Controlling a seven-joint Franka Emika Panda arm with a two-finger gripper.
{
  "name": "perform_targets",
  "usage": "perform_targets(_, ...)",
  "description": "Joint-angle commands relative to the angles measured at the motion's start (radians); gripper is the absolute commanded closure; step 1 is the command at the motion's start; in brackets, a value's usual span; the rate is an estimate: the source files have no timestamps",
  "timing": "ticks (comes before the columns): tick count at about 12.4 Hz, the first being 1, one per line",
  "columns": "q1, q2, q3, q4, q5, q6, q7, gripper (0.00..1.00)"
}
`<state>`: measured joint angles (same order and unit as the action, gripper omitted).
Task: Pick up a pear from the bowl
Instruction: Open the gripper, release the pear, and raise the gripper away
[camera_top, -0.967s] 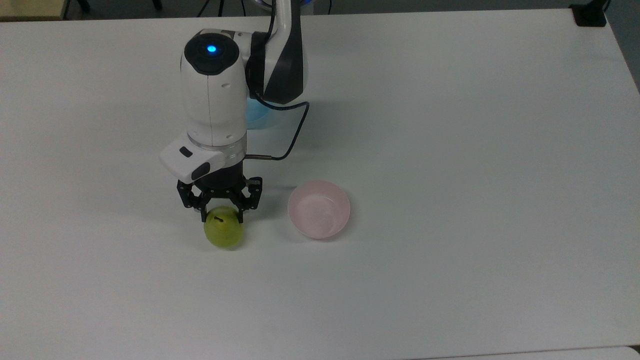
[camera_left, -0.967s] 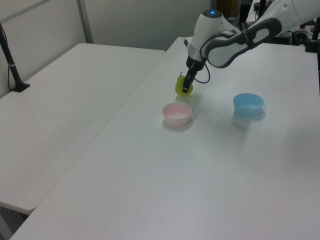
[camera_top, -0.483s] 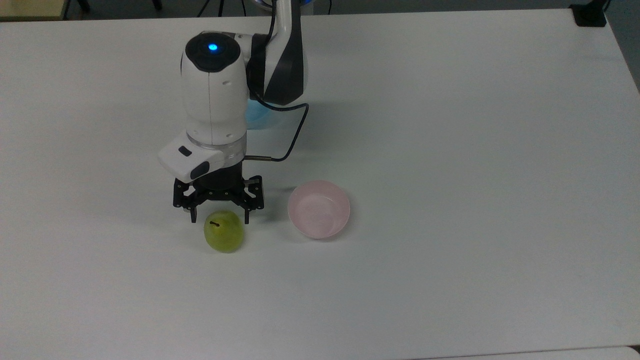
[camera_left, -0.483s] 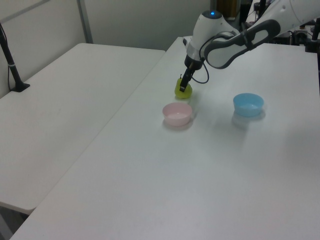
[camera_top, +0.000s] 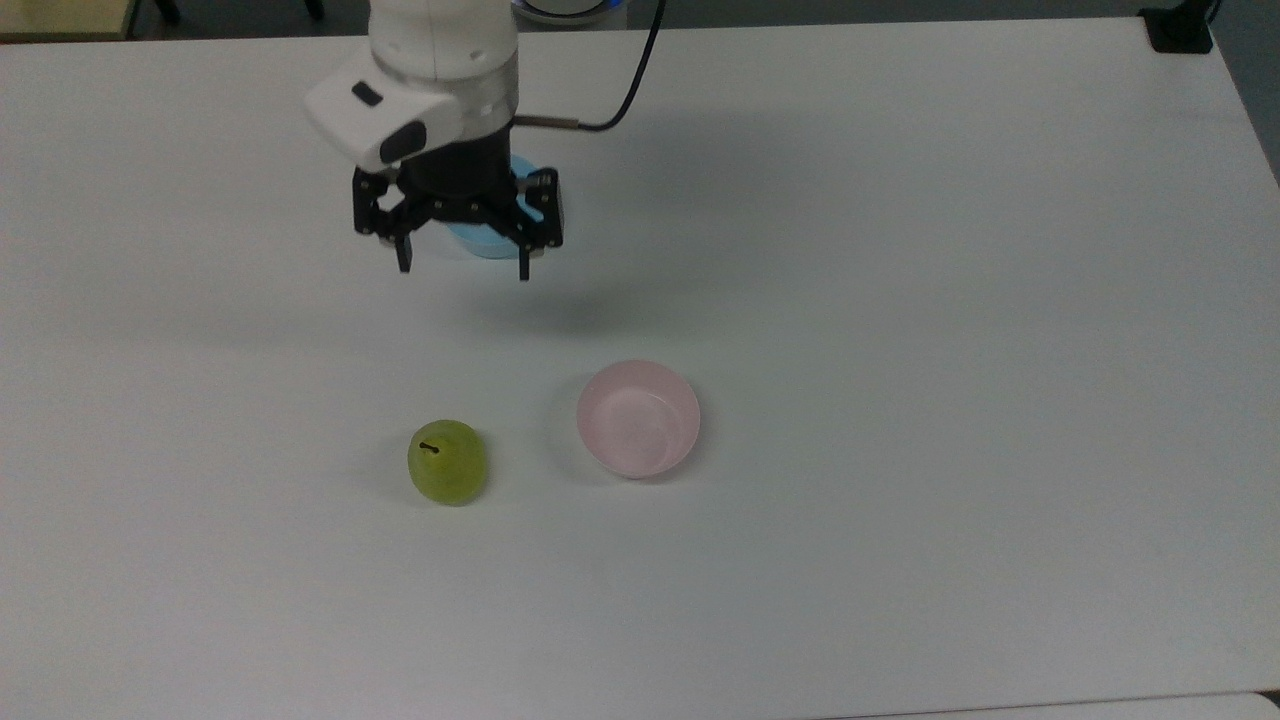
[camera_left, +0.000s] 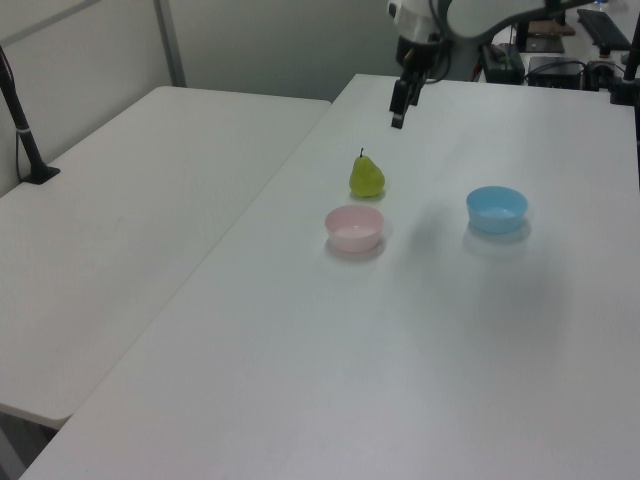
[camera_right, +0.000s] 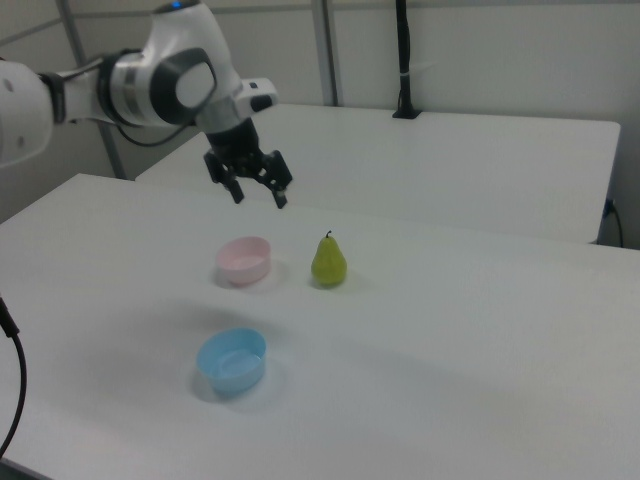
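On the white worktop (camera_top: 900, 300), the small yellow-green pear with a dark stem (camera_top: 447, 461) stands upright at 9 o'clock of the pale pink round plastic bowl (camera_top: 638, 418), near it, not touching. A light blue bowl (camera_left: 496, 208) sits apart. The black end effector (camera_top: 462, 268) hangs wide open and empty, above the worktop at 12 o'clock of the pear in the top view.

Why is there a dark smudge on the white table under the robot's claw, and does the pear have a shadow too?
In the top view, the smudge is the soft shadow of the open black two-finger gripper on the white table, blurry-edged because the gripper hangs high. In the right view, the small yellow-green pear casts only a faint shadow close by it.
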<state>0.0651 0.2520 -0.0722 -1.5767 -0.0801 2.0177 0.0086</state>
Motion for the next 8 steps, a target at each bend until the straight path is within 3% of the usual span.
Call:
perform_targets(1,0.035,-0.127,-0.001,-0.045,0.002,-0.173,0.034,0.0)
perform_targets(4,0.035,-0.198,-0.004,-0.046,0.02,-0.293,0.044,0.0)
perform_targets(8,0.033,-0.208,-0.008,-0.046,0.036,-0.309,0.044,0.0)
